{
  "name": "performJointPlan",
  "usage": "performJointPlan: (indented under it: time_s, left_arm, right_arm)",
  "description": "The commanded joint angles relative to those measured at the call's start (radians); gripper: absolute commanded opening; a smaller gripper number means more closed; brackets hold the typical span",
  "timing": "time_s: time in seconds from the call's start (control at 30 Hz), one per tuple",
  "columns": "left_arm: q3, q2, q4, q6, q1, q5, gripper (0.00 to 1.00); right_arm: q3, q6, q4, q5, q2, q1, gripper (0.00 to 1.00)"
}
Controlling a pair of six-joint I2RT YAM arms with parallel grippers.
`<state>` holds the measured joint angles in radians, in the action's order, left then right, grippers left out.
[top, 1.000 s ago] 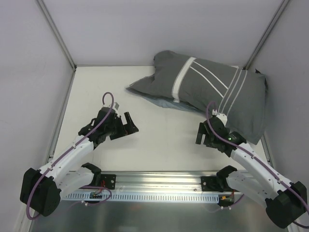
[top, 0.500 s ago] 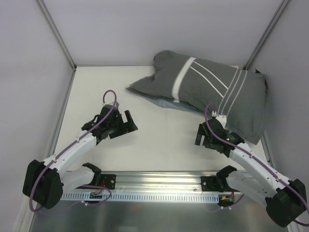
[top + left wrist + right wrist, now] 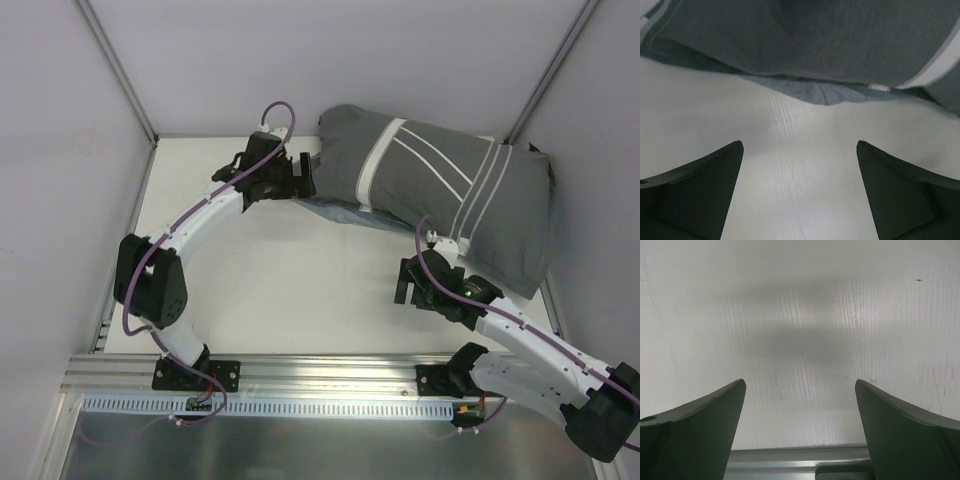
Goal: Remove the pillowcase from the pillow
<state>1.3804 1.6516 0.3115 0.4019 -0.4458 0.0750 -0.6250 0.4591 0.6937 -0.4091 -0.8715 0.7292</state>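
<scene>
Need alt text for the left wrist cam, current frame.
The open left claw hangs above the white table, aimed at the near edge of the dark grey pillowcase and holding nothing. Its lighter blue-grey reverse peeks out under that edge.

striped grey fabric pillowcase back-right on my table, left gripper at its left end, right gripper in front

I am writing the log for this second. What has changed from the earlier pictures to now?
The left gripper swung far from the arm bases to the left end of the pillowcase, fingers open, holding nothing. The right gripper shifted only slightly and is open over the table. The pillowcase lies as before.
</scene>
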Motion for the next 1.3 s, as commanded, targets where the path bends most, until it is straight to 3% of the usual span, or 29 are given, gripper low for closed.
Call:
performJointPlan:
  time_s: [0.0,0.17,0.3,0.4,0.5,0.53,0.6,0.7,0.73,0.83,0.9,1.0,1.17,1.27]
  left_arm:
    - [0.149,0.118,0.0,-0.174,-0.007,-0.004,0.99]
    - [0.33,0.311,0.0,-0.293,-0.007,0.026,0.99]
    - [0.437,0.418,0.001,-0.252,-0.007,0.161,0.98]
    - [0.494,0.474,0.001,-0.209,-0.007,0.262,0.81]
    - [0.493,0.493,0.0,-0.189,-0.007,0.339,0.51]
    - [0.477,0.482,0.001,-0.186,-0.007,0.345,0.24]
    - [0.421,0.452,0.003,-0.164,-0.007,0.316,0.0]
    - [0.306,0.349,0.003,-0.134,-0.005,0.284,0.0]
    - [0.274,0.289,0.001,-0.123,-0.007,0.279,0.0]
    - [0.139,0.147,0.0,-0.036,-0.005,0.174,0.0]
    - [0.019,0.017,0.0,0.009,0.007,0.065,0.0]
    - [-0.133,-0.169,0.003,0.07,0.068,0.002,0.0]
    - [-0.352,-0.461,0.023,0.167,0.28,0.061,0.0]
    - [-0.374,-0.575,0.061,0.155,0.338,0.051,0.0]
  right_arm:
    - [-0.053,0.055,0.066,-0.054,0.017,0.029,0.96]
    - [-0.027,0.088,0.086,-0.054,0.075,0.047,0.96]
    - [-0.004,0.108,0.099,-0.053,0.115,0.047,0.96]
    - [-0.015,0.122,0.145,-0.077,0.121,0.047,0.96]
    - [-0.031,0.185,0.248,-0.18,0.143,0.047,0.96]
    - [-0.035,0.185,0.263,-0.207,0.175,0.045,0.96]
    - [-0.065,0.156,0.299,-0.272,0.206,0.038,0.96]
    - [-0.149,0.043,0.319,-0.312,0.238,-0.06,0.96]
    - [-0.174,0.006,0.316,-0.303,0.238,-0.155,0.97]
    - [-0.241,-0.208,0.225,-0.126,0.162,-0.38,0.96]
    - [-0.281,-0.253,0.21,-0.033,0.108,-0.515,0.96]
    - [-0.305,-0.307,0.187,0.059,0.045,-0.591,0.96]
    - [-0.288,-0.369,0.142,0.157,0.02,-0.614,0.96]
    - [-0.268,-0.402,0.127,0.199,0.006,-0.614,0.96]
